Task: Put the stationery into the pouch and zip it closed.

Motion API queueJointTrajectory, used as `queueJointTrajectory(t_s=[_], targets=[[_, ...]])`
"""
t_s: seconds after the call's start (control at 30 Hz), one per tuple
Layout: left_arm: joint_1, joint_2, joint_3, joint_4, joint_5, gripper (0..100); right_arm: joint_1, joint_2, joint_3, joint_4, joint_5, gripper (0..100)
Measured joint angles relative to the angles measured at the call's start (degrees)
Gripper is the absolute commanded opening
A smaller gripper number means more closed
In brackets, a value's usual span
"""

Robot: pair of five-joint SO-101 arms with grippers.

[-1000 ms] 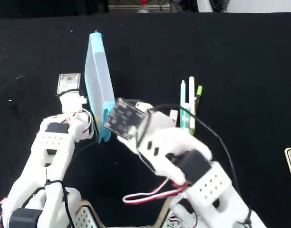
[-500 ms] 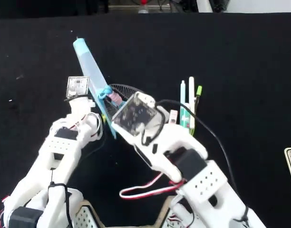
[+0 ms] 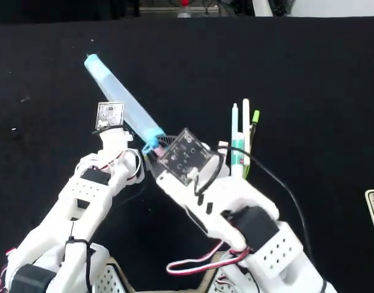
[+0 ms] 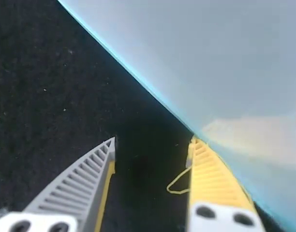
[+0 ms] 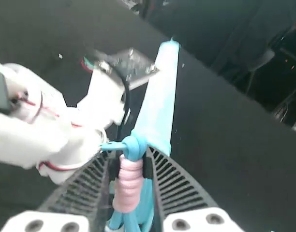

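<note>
Right claw is pressed together on the pink zip pull at the near end of the blue pouch, which slants across the black desk. Left claw is spread, one finger just beside the pouch's edge, gripping nothing. Pens lie on the desk beside the right arm, apart from the pouch.

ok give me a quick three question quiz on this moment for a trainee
1. True or false: the pens are already inside the pouch.
2. What does the right gripper hold? A a pen; B the pouch's end; C nothing.
3. Fill in: the left gripper beside the pouch is ____.
Key: 1 false; 2 B; 3 open.
</note>
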Motion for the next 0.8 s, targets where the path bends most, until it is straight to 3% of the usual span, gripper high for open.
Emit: queueJointTrajectory(t_s=[0.17, 0.33, 0.47, 0.6, 0.8], targets=[[-3.6, 0.0, 0.0, 1.7, -0.4, 24, 0.0, -2.5, 9.3, -6.8, 0.0, 1.1], [-13.7, 0.0, -2.6, 7.6, -9.3, 24, 0.1, -2.5, 12.9, -11.6, 0.0, 1.1], [-19.3, 0.0, -7.2, 13.7, -11.6, 18, 0.0, -2.5, 13.0, -12.2, 0.0, 1.1], [-20.1, 0.0, -12.3, 20.7, -11.8, 14, -1.3, -3.3, 14.1, -12.3, 0.0, 1.1], [-20.4, 0.0, -14.2, 23.6, -12.0, 19, -6.9, -3.4, 15.5, -12.3, 0.0, 1.1]])
